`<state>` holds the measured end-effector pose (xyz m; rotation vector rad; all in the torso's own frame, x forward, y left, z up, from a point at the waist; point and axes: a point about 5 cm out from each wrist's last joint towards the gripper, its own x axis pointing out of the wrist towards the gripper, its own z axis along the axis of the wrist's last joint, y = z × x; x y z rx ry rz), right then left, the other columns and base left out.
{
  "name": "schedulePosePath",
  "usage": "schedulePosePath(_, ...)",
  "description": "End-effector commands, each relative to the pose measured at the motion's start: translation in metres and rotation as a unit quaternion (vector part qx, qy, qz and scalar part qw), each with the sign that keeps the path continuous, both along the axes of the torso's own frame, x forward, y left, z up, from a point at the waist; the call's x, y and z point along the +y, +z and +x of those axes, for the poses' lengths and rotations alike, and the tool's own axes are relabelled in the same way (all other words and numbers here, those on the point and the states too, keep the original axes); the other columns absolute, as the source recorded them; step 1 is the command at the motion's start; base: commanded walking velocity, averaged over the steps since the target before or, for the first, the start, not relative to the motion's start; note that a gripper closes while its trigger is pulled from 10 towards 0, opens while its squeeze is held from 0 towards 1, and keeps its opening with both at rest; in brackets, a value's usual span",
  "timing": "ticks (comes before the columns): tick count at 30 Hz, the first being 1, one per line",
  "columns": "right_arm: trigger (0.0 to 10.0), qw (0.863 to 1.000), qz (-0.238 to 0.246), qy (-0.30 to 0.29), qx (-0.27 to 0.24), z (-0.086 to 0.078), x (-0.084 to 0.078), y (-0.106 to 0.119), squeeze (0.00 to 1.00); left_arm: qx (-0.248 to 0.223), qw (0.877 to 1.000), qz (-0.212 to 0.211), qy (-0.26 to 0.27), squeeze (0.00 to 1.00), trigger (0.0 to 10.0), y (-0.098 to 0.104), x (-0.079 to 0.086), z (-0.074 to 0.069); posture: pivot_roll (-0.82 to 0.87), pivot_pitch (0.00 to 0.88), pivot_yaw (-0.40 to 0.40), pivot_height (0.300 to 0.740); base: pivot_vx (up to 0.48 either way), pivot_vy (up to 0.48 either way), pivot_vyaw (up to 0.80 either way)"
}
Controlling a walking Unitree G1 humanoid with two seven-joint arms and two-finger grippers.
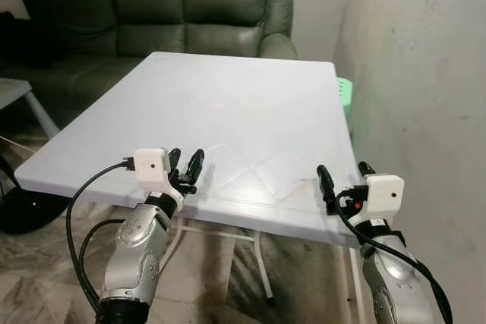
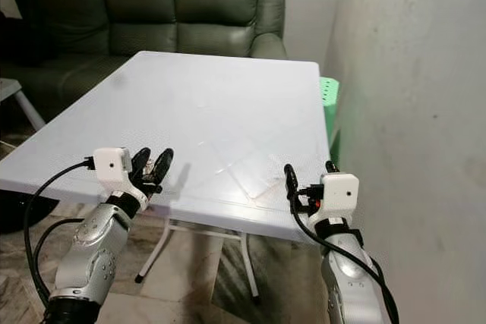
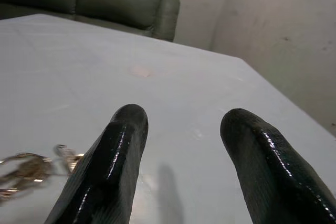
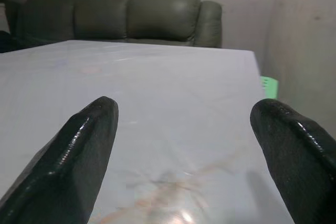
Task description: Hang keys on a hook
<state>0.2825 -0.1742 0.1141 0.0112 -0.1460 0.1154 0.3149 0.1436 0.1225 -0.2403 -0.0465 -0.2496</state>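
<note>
Keys on the table, both grippers released
Brass-coloured keys (image 3: 23, 171) on a ring lie just outside the left gripper (image 3: 181, 153)'s spread jaws; the right gripper (image 4: 184, 145) gapes over bare table (image 1: 250, 104).

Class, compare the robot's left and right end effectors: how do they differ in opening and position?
The left end effector has a narrower finger gap than the right end effector. The left sits beside the keys; the right has bare table ahead. Both are open at the table's near edge.

Place: a home living room.
Seating: a dark green leather sofa (image 1: 163, 9) along the far wall.
Table: a white plastic folding table (image 1: 228, 104) in the middle, near the sofa.
Wall: bare, stained plaster (image 1: 425, 73) on the right.
Floor: marbled tile (image 1: 45, 263) on the near left.
</note>
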Motion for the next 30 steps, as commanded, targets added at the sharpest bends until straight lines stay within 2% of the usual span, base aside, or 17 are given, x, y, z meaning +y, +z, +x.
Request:
schedulePosePath(1, 10.0, 1.000, 0.005, 0.010, -0.005, 0.0017, 0.0036, 0.0040, 0.00, 0.004, 1.000, -0.001, 0.006, 0.00, 10.0, 0.0009, 0.0042, 0.0020, 0.14, 0.000, 0.015, 0.736, 0.000, 0.364, 0.00)
schedulePosePath(30, 10.0, 1.000, 0.014, 0.020, -0.006, 0.0004, 0.0074, 0.0053, 0.00, 0.003, 1.000, -0.007, 0.008, 0.00, 10.0, 0.0024, 0.0052, 0.0053, 0.14, 0.000, 0.011, 0.736, 0.000, 0.366, 0.00)
